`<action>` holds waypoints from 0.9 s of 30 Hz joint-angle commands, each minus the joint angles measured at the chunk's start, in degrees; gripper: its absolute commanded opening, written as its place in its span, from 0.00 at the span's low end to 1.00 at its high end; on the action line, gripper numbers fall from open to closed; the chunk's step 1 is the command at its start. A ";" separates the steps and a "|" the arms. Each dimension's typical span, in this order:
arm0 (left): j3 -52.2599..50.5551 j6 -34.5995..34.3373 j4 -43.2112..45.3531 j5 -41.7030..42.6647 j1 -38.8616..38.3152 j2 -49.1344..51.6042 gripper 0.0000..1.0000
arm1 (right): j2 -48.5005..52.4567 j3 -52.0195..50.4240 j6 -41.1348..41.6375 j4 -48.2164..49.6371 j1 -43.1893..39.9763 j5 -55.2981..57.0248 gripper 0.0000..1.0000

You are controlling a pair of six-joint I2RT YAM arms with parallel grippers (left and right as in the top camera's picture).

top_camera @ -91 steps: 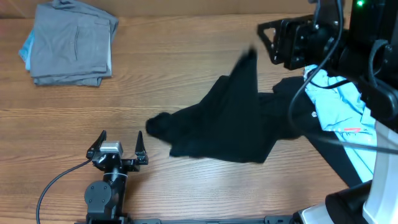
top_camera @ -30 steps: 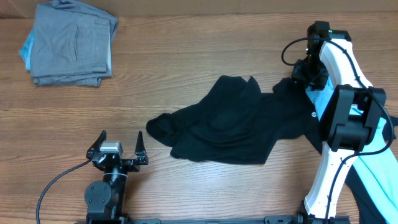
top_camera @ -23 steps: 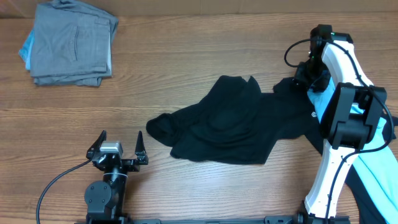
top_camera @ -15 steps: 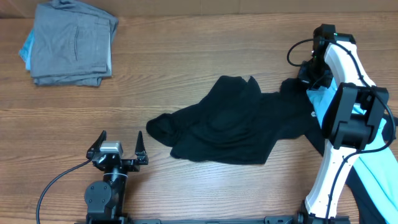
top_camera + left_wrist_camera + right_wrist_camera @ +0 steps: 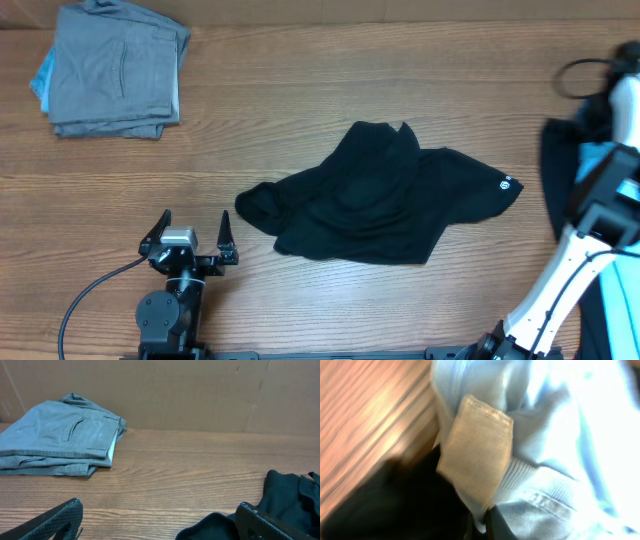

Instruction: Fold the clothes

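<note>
While black shirt (image 5: 380,205) lies crumpled centrally, grey stack (image 5: 115,70) top-left, L fingers (image 5: 224,230) apart

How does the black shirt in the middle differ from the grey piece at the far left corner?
The black shirt lies crumpled and unfolded; the grey piece is folded flat. The black shirt rests straight on the table; the grey piece sits on a light blue cloth. Both are soft garments, and neither is held.
</note>
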 commanded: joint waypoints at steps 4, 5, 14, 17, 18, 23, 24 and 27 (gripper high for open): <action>-0.20 1.05 -0.09 -0.17 0.46 -0.50 1.00 | -1.46 19.93 0.04 -5.97 -2.89 -14.75 0.56; -0.20 1.05 -0.09 -0.17 0.46 -0.50 1.00 | -1.46 22.12 0.04 -7.48 -2.84 -15.26 0.59; -0.20 1.05 -0.07 -0.17 0.46 -0.50 1.00 | -1.46 25.42 12.48 -19.28 -3.43 -13.64 0.04; -0.20 1.05 -0.07 -0.17 0.46 -0.50 1.00 | -2.08 25.42 16.72 -23.80 -5.60 -12.68 0.04; -0.20 1.05 -0.07 -0.17 0.46 -0.50 1.00 | -2.49 25.40 17.29 -24.39 -6.21 -12.68 0.04; -0.20 1.05 -0.09 -0.17 0.46 -0.50 1.00 | -8.50 25.40 15.78 -24.39 -8.22 -18.36 0.04; -0.20 1.05 -0.07 -0.17 0.46 -0.50 1.00 | -10.56 25.38 14.58 -24.39 -8.22 -19.26 0.04; -0.20 1.05 -0.07 -0.17 0.46 -0.50 1.00 | -16.87 23.19 13.55 -24.39 -7.80 -18.14 0.04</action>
